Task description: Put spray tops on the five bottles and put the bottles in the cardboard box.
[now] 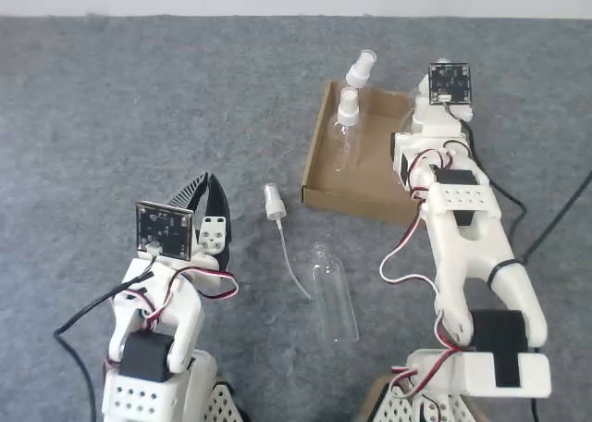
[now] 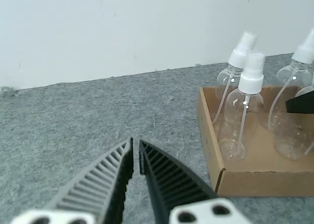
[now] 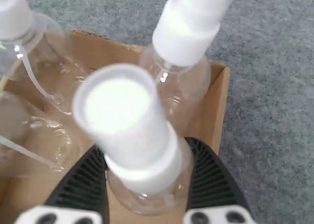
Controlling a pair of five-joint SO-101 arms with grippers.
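**A:** How are the two grippers set?

**B:** The left gripper (image 1: 207, 178) is held high over the grey carpet (image 1: 120, 98), and its ribbed fingers (image 2: 169, 177) are drawn almost together, with only a thin slit left between them. Nothing is held there. The right gripper (image 3: 147, 153) is closed around a capped bottle (image 3: 128, 117), which is kept upright inside the cardboard box (image 1: 356, 204).

**A:** Where are the remaining task items found?

**B:** A bare bottle (image 1: 335, 297) is laid on its side on the carpet between the two arms, in front of the box. A loose spray top (image 1: 275, 203) is laid just beside it, nearer the left gripper, and its thin tube is stretched out toward the bottle.

**A:** What is crowded or blocked?

**B:** The held bottle is flanked closely by other capped bottles (image 2: 244, 103) standing in the box. In the high view, the right side of the box is covered by the right arm. A white wall (image 2: 122, 27) is seen beyond the carpet.
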